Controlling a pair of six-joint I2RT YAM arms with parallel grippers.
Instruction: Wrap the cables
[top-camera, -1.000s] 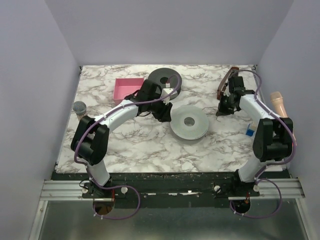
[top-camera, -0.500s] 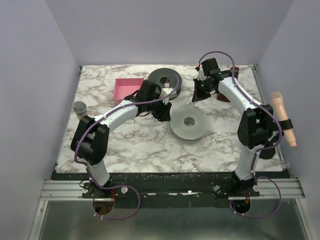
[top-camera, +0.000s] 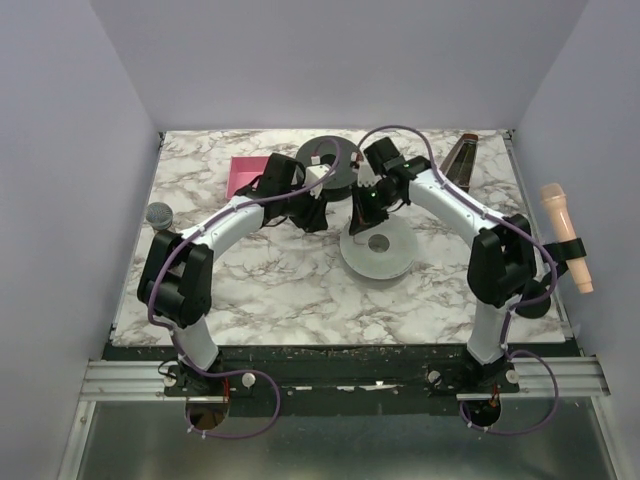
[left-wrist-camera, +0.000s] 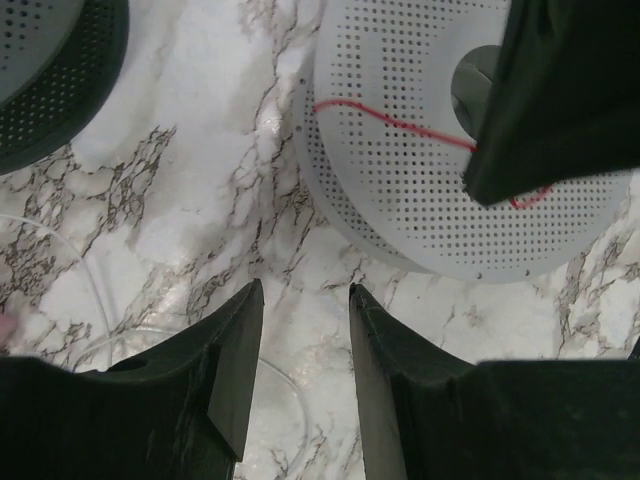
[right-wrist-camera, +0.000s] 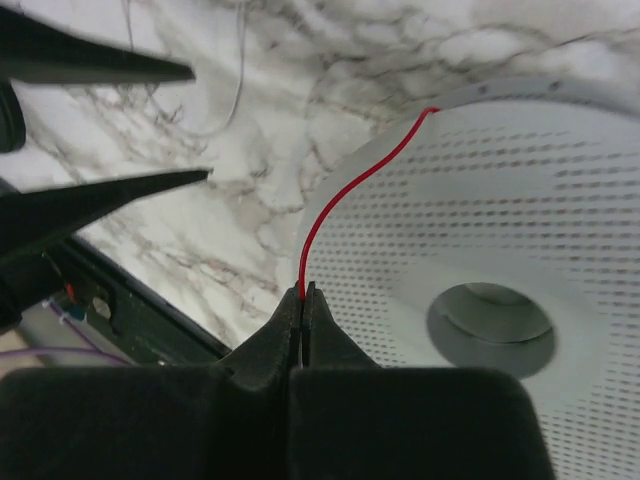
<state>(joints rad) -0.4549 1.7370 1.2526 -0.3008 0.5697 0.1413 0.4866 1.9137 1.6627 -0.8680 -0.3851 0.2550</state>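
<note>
Right wrist: red cable (right-wrist-camera: 345, 190) pinched between closed right fingers (right-wrist-camera: 272, 345).

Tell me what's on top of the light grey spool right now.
A thin red wire runs over the spool's perforated face, pinched in the shut right gripper. The gripper's body hangs over the spool and covers the stretch of wire beneath it.

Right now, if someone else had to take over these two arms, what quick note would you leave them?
Left tool: open, empty, above the marble table beside the light grey spool.
Right tool: shut on the red wire at that spool's edge.
The wire trails across the spool's perforated top face.
Done: wire gripped. Left: the wrapping itself; no turns show yet.
</note>
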